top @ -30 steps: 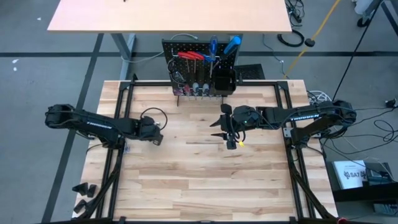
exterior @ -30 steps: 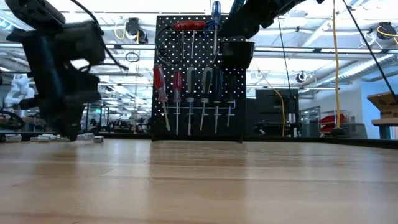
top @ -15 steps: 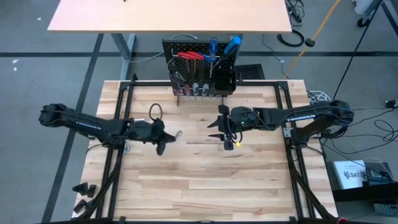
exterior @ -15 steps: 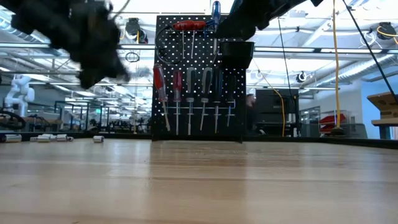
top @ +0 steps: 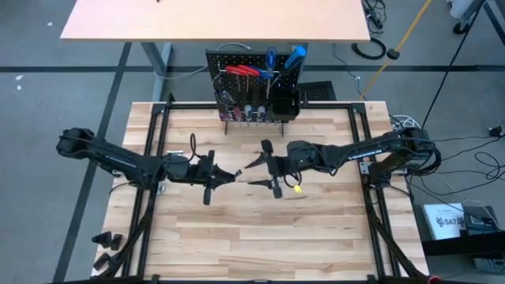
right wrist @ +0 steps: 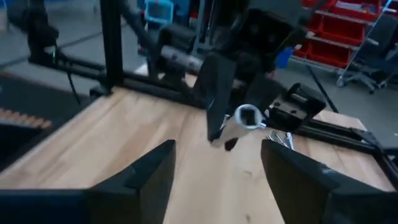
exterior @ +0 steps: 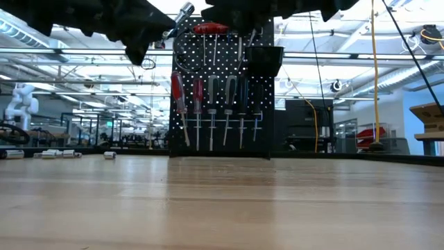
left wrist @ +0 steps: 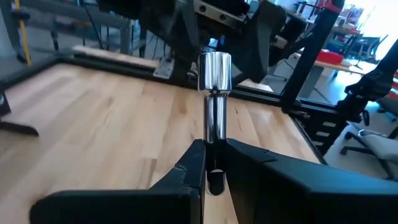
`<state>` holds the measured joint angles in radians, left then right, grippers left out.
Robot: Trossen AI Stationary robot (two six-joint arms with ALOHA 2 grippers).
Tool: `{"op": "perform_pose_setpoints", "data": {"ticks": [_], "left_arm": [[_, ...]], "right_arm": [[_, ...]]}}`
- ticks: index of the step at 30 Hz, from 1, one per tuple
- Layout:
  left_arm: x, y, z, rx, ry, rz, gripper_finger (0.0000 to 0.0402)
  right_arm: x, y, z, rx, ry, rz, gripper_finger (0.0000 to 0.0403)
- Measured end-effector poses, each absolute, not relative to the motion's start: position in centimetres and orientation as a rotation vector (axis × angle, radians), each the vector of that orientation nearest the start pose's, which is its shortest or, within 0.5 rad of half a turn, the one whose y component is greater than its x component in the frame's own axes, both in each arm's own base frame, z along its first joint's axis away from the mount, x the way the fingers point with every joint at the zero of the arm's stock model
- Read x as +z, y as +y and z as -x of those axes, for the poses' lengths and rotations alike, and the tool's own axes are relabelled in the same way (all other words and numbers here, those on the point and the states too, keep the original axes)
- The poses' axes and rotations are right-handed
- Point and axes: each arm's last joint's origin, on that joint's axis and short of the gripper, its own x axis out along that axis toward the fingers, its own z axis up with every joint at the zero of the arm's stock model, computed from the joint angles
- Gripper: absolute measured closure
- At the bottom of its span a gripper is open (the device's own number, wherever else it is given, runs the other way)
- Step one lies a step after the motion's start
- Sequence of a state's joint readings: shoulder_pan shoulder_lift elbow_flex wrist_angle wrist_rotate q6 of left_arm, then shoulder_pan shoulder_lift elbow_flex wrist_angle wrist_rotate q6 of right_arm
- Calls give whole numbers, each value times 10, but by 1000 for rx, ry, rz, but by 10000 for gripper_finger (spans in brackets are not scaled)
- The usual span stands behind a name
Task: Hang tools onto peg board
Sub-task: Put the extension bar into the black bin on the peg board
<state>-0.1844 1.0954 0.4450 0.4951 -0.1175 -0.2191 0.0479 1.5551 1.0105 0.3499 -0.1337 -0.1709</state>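
Above mid-table, the left gripper was clamped on a silver metal piece, its socket end pointing at the right gripper, whose fingers were spread wide and empty. The peg board stood upright at the table's far edge, with screwdrivers hanging on it.

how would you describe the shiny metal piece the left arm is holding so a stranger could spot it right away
Start at the upright black peg board at the table's far edge, then come forward to mid-table, where the two dark arms meet. The left gripper is shut on a short silver metal socket piece pointing at the open right gripper; it is the only tool in a gripper.
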Motion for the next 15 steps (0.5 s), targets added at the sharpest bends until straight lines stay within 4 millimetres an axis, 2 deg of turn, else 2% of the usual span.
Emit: {"op": "perform_pose_setpoints", "data": {"ticks": [4,15], "left_arm": [[223,-39,-229,-57,102,140,361],[221,-41,-242,-63,-6,89,361]], "right_arm": [[277,21,-351,191,146,126,159],[282,23,-353,194,77,109,164]]}}
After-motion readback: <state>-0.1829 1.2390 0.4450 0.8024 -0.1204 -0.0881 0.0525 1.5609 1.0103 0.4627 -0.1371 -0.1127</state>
